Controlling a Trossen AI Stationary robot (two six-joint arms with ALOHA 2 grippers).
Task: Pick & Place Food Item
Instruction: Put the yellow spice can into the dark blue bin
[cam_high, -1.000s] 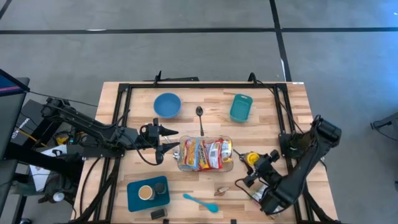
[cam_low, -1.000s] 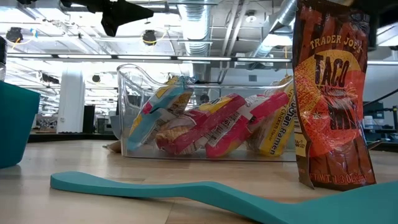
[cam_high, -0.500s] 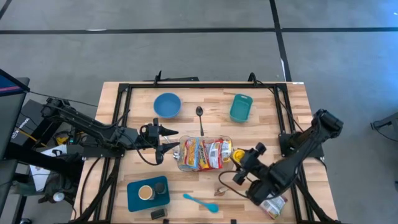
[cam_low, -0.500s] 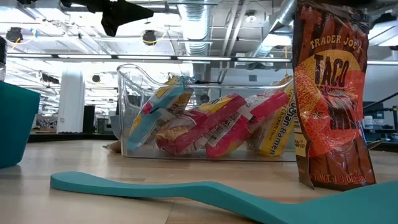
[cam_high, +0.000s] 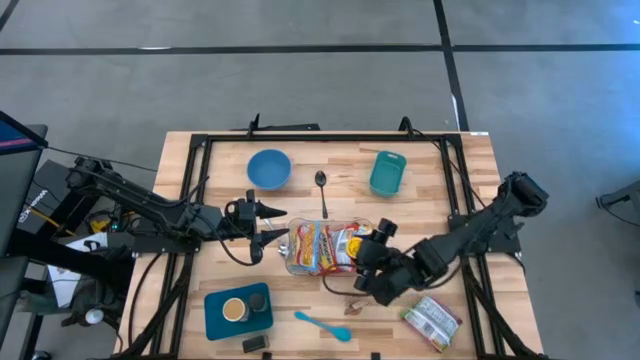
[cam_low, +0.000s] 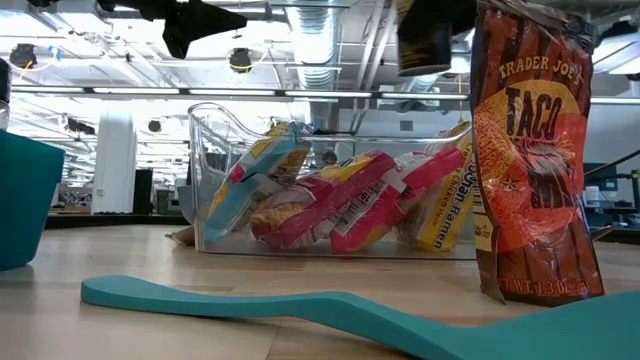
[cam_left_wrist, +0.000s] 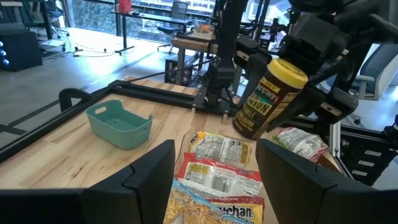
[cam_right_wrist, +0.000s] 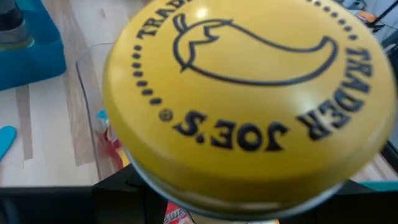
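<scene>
My right gripper (cam_high: 375, 258) is shut on a dark jar (cam_left_wrist: 266, 99) with a yellow lid (cam_right_wrist: 249, 93) and a yellow label. It carries the jar in the air just above the right end of a clear tub (cam_high: 328, 247) full of ramen packets. The jar's lower part shows at the top of the low view (cam_low: 425, 35). My left gripper (cam_high: 275, 223) waits open and level at the tub's left end, holding nothing. A green and white packet (cam_high: 432, 322) lies flat on the table near the front right. My right gripper holds the jar by its body (cam_left_wrist: 292, 102), one finger on either side. The fingers lie along the jar, with the lid end turned back toward the wrist. They come slanting down from the table's right side. The jar hangs tilted, lifted clear of table and tub.
A taco seasoning pouch (cam_low: 535, 150) stands upright near the front, beside a teal spatula (cam_high: 322, 325). A blue tray (cam_high: 215, 318) with a small jar sits front left. At the back are a blue bowl (cam_high: 268, 168), a spoon (cam_high: 321, 185) and a teal bin (cam_high: 388, 172).
My right gripper has swung with the jar from the front right toward the table's left, up to the tub's right end. It rose a little and rolled its wrist on the way. The green and white packet, uncovered by the arm, stays where it lay.
</scene>
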